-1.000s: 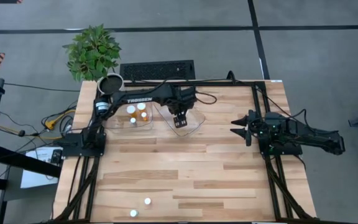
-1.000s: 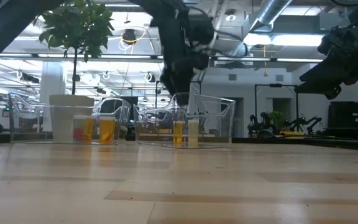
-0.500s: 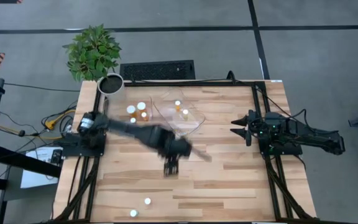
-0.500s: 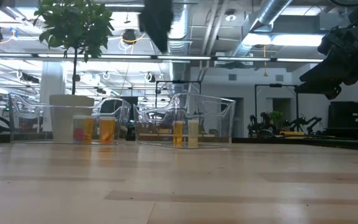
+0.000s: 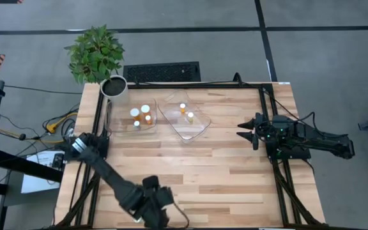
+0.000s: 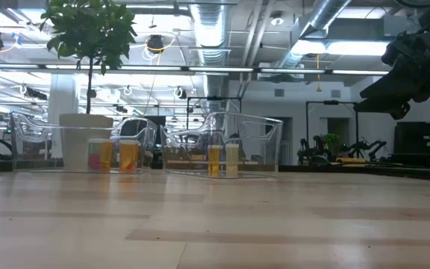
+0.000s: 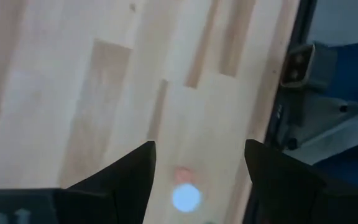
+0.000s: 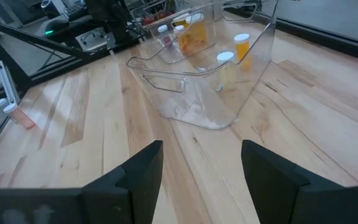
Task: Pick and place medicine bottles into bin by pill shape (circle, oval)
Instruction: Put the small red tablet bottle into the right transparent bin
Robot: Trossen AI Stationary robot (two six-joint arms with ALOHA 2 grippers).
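Observation:
My left gripper (image 5: 157, 212) is open, well above the table's near edge, left of the middle. In the left wrist view its fingers (image 7: 201, 149) stand on either side of a small amber bottle with a white cap (image 7: 185, 196), seen from above, without touching it. My arm hides the near-edge bottles in the high view. The left clear tub (image 5: 123, 122) holds several bottles (image 5: 145, 109). The right clear tub (image 5: 197, 131) holds two bottles (image 5: 183, 107), upright on their bases (image 8: 241, 46). My right gripper (image 5: 246, 134) is open and empty at the table's right side (image 8: 197, 162).
A white plant pot (image 5: 114, 86) with a green plant stands at the far left corner, beside the left tub. A dark keyboard-like slab (image 5: 161, 71) lies past the far edge. Bare wood (image 5: 222, 179) stretches between the tubs and the near edge.
My left gripper has swung quickly from over the right tub toward the table's near edge, over the bottles there. The two bottles in the right tub stay upright. My right arm has kept still.

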